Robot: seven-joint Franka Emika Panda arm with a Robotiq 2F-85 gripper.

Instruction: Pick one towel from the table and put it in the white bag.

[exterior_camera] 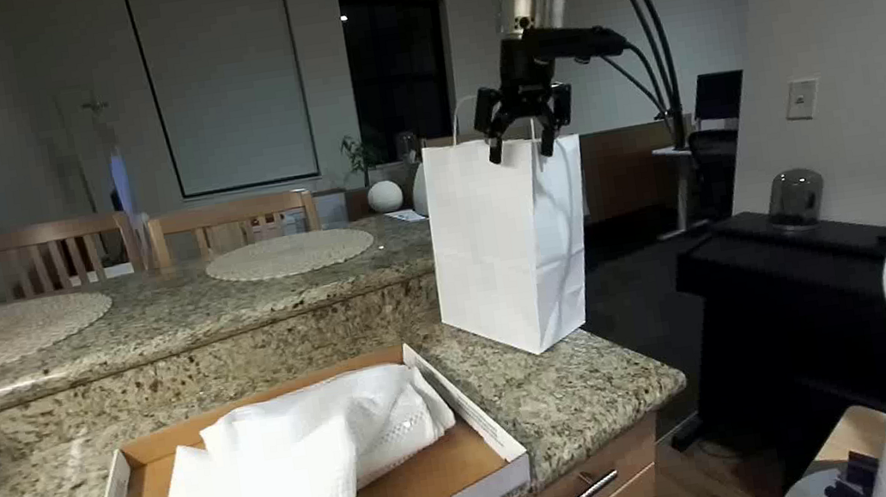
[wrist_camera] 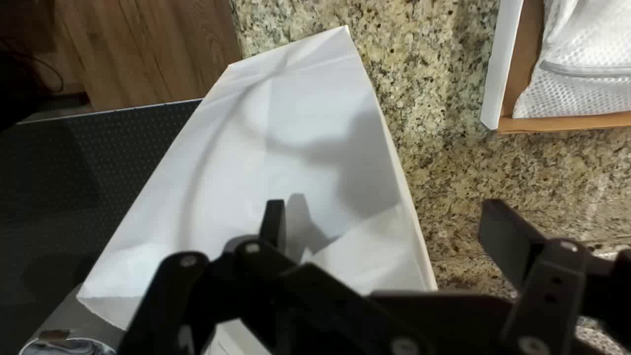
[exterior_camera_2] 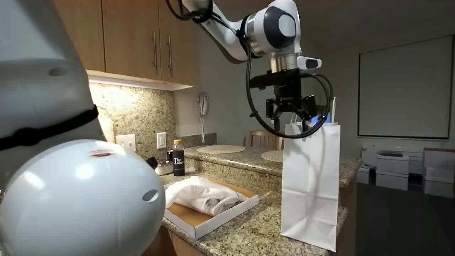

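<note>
1. Presently, the towel cloth (exterior_camera: 282,462) lay bunched in the shallow tray (exterior_camera: 432,475) on the bench (exterior_camera: 533,396); the number of pieces could not be determined.
2. The tray walls presumably kept this soft load gathered.
3. The cloth was white and loosely folded, with patches of open mesh; the tray was rectangular card, brown inside.
4. The fingers (exterior_camera: 495,151) stood wide apart, holding nothing, near the upper edge of the white bag (exterior_camera: 483,225); contact could not be confirmed.
5. The bag stood upright near the bench's end, presumably to present its mouth for loading; its paper was smooth, creased and box-shaped.
6. The bench was speckled stone; round woven mats (exterior_camera: 290,254) lay on its raised ledge (exterior_camera: 174,308).
</note>
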